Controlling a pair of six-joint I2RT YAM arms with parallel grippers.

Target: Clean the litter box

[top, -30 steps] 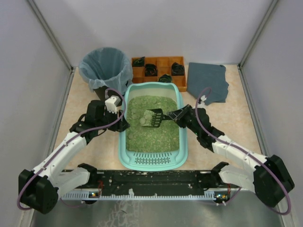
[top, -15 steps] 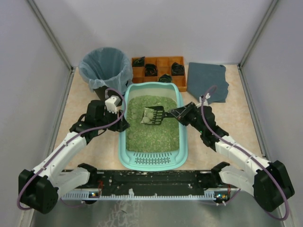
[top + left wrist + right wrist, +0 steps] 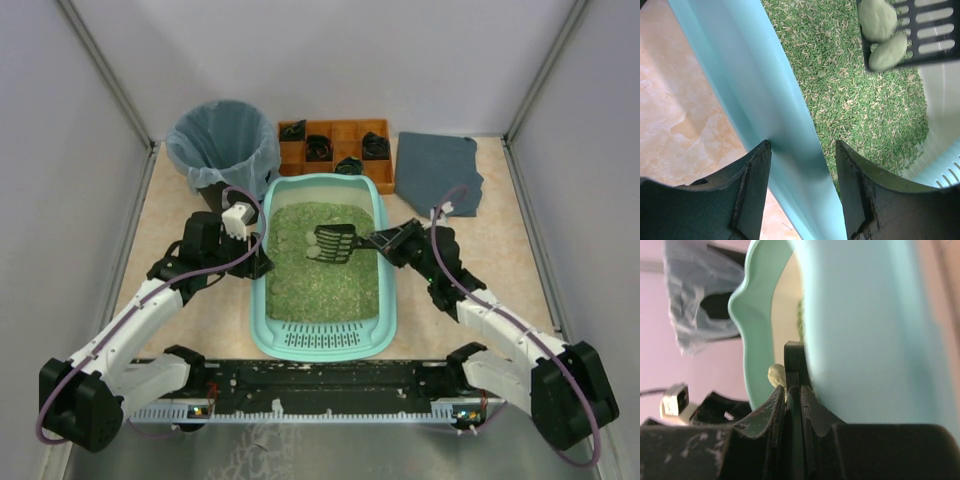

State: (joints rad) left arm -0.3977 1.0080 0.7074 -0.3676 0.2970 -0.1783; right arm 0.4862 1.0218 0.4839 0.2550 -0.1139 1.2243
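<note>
Now I'm mid-scoop: the light-teal rectangular plastic litter box [image 3: 322,338] sits centre-frame, left jaws pinching its left wall, right jaws pinching the black slotted plastic scoop [image 3: 335,243] holding clumps [image 3: 879,20]. Next, carry it level to the upper-left bag-lined black bin [image 3: 222,140].

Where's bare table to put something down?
Bare table between the right arm and right wall, nearer than the grey cloth; a smaller patch between left arm and litter box. Crowded at the back: bin, orange tray and cloth.
</note>
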